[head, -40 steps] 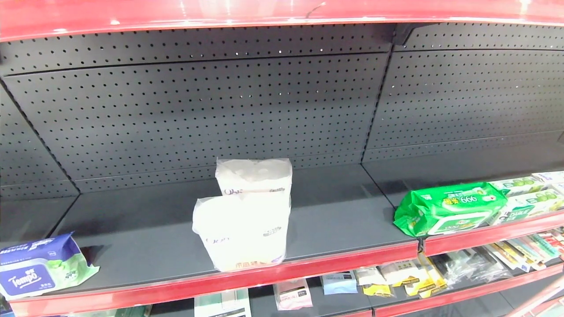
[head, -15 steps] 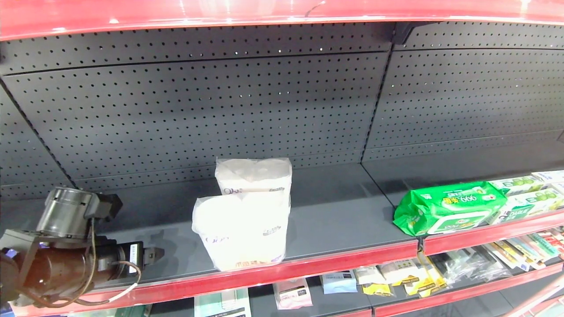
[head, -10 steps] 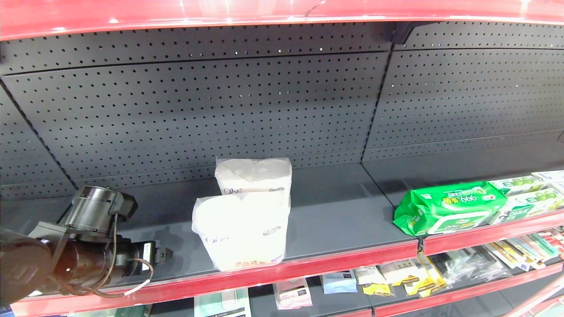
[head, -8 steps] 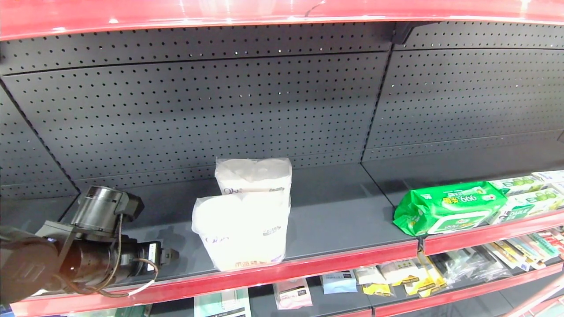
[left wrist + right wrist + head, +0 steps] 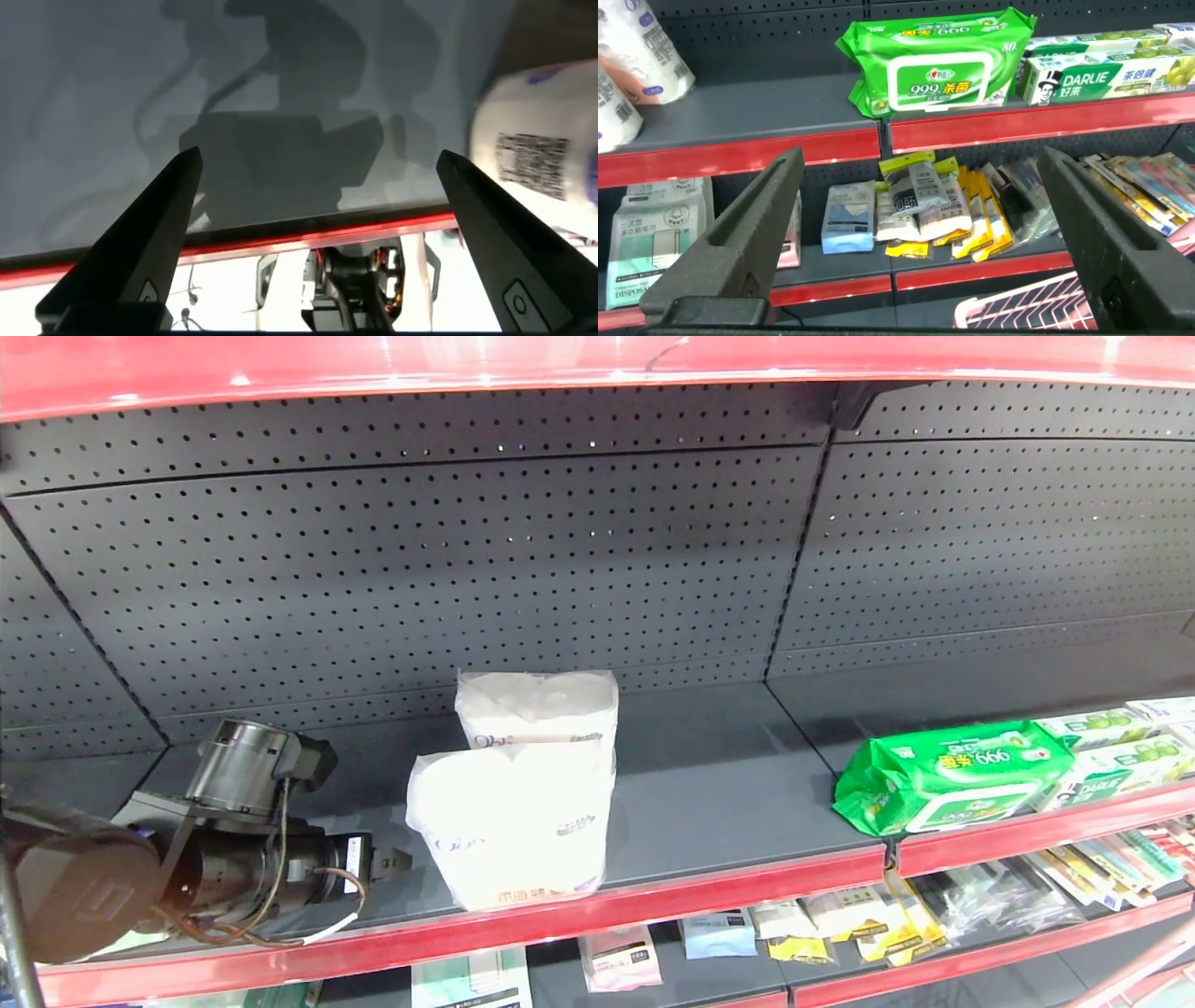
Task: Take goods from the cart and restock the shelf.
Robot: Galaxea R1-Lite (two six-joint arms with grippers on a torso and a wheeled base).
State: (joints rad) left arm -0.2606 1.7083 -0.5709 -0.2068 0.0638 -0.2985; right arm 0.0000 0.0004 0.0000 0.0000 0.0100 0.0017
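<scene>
Two white paper-roll packs stand on the dark shelf (image 5: 728, 793), one at the front (image 5: 509, 826) and one behind it (image 5: 540, 709). My left gripper (image 5: 397, 861) lies low over the shelf just left of the front pack, pointing at it. In the left wrist view the left gripper (image 5: 320, 159) is open and holds nothing, and the white pack (image 5: 542, 154) sits off to one side. My right gripper (image 5: 922, 154) is open and holds nothing, facing the shelf fronts from farther back. A pink wire cart basket (image 5: 1027, 313) lies below it.
A green wet-wipes pack (image 5: 952, 775) lies on the shelf to the right, with toothpaste boxes (image 5: 1111, 747) beside it. Small packets (image 5: 920, 205) fill the lower shelf. The red shelf lip (image 5: 560, 919) runs along the front. Bare shelf lies between the white packs and the green pack.
My left arm has come in from the left and slid right along the shelf toward the white packs, covering the blue tissue pack seen at the start. The goods have not moved.
</scene>
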